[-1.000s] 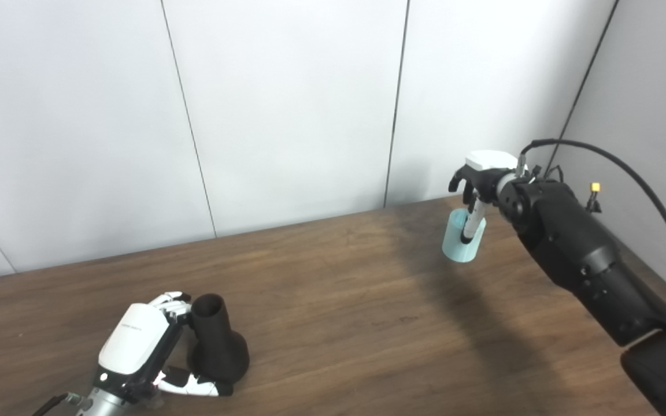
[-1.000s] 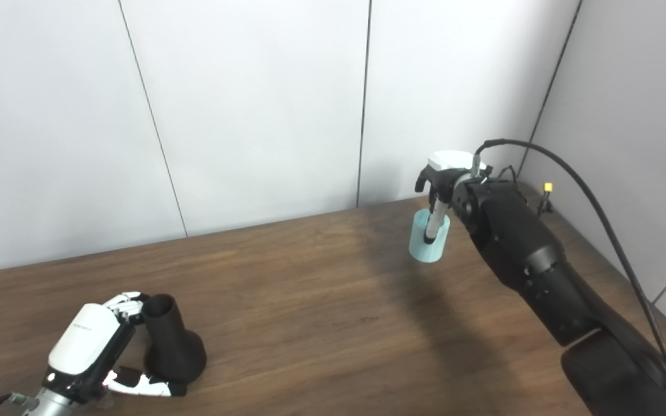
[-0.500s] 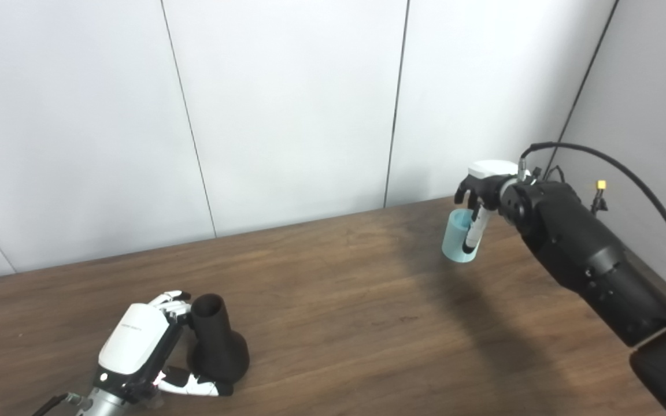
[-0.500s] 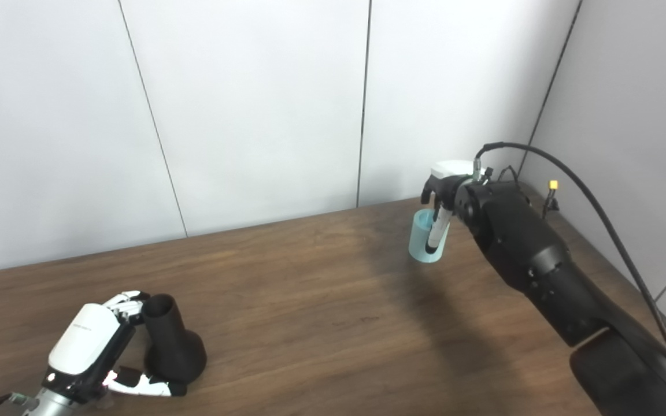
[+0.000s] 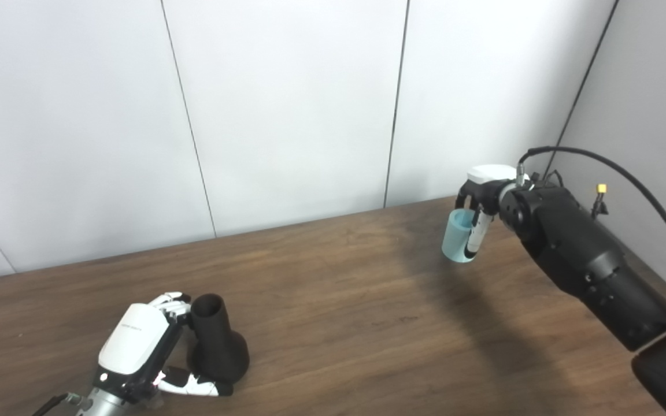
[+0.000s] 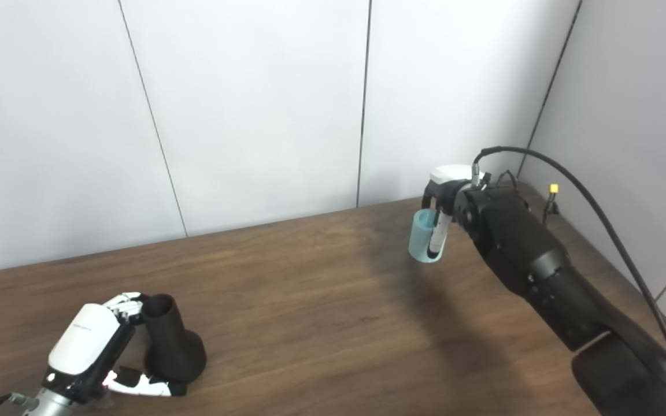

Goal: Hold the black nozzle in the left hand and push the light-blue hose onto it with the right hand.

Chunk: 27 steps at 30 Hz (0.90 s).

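The black nozzle (image 5: 217, 344) stands upright on its wide base near the table's front left, narrow open neck up. My left hand (image 5: 136, 341) wraps it from the left, with fingers behind the neck and the thumb against the base. Far off at the back right, my right hand (image 5: 486, 188) is shut on the short light-blue hose (image 5: 456, 242), which stands on the table with its open end facing up and left. One white finger lies along the hose's right side. A wide stretch of table separates the two hands.
The brown wooden table (image 5: 356, 312) runs up to white wall panels at the back and a grey wall on the right. A black cable (image 5: 628, 173) arcs over my right forearm, near a small yellow-tipped part (image 5: 600, 189).
My right hand has sunk slightly and turned at the wrist, while the hose has stayed where it was. The left hand and the nozzle have not moved.
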Each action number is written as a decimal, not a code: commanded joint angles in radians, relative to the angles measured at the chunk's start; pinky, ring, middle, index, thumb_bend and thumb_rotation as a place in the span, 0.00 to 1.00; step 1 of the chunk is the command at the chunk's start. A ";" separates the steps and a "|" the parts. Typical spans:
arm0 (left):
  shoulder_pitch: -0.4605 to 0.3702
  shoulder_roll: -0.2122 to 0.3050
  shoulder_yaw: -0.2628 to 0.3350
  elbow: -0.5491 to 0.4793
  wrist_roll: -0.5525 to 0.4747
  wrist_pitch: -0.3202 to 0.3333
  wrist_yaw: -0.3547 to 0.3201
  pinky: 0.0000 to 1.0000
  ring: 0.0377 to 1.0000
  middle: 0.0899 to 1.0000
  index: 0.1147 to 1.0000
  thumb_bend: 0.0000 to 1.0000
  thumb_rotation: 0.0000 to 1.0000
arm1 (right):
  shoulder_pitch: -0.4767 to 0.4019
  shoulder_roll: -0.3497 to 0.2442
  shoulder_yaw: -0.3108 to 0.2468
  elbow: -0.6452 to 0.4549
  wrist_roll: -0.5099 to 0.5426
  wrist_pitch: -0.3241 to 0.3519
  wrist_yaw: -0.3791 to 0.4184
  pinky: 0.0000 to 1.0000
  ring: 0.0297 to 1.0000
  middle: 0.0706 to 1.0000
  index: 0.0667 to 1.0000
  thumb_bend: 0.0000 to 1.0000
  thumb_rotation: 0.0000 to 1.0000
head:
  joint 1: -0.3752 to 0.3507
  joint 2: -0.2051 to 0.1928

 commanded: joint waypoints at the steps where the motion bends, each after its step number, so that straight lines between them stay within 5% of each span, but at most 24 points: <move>1: 0.164 -0.073 -0.054 0.088 -0.014 -0.019 -0.004 0.76 0.51 0.37 0.46 0.52 0.00 | -0.043 -0.045 -0.025 -0.024 -0.002 0.003 -0.039 0.39 0.52 0.62 0.72 1.00 0.18 | -0.001 0.002; 5: 0.167 -0.072 -0.052 0.082 -0.014 -0.019 -0.004 0.75 0.51 0.38 0.45 0.52 0.00 | -0.038 -0.046 -0.024 -0.023 0.000 -0.010 -0.053 0.39 0.52 0.62 0.72 1.00 0.18 | 0.002 0.005; 10: 0.168 -0.070 -0.051 0.079 -0.015 -0.019 -0.007 0.75 0.51 0.38 0.45 0.52 0.00 | -0.020 -0.046 -0.038 0.003 0.030 -0.092 -0.166 0.43 0.55 0.62 0.65 0.93 0.11 | 0.001 0.006; 12: 0.169 -0.071 -0.048 0.077 -0.013 -0.019 -0.011 0.75 0.51 0.38 0.46 0.52 0.00 | -0.009 -0.045 -0.051 0.035 0.053 -0.151 -0.256 0.35 0.43 0.47 0.50 0.62 0.02 | 0.002 0.006; 14: 0.170 -0.072 -0.043 0.075 -0.006 -0.019 -0.014 0.74 0.51 0.37 0.46 0.52 0.00 | -0.001 -0.045 -0.060 0.064 0.071 -0.198 -0.327 0.31 0.38 0.44 0.46 0.55 0.01 | 0.002 0.007; 19: 0.170 -0.071 -0.045 0.077 -0.005 -0.019 -0.012 0.74 0.50 0.37 0.46 0.52 0.00 | 0.006 -0.039 -0.071 0.083 0.088 -0.212 -0.375 0.36 0.42 0.48 0.43 0.52 0.00 | 0.002 0.010; 27: 0.174 -0.068 -0.040 0.070 -0.011 -0.019 -0.020 0.74 0.51 0.37 0.46 0.52 0.00 | 0.003 -0.035 -0.077 0.063 0.095 -0.160 -0.342 0.36 0.40 0.47 0.46 0.52 0.00 | 0.000 0.014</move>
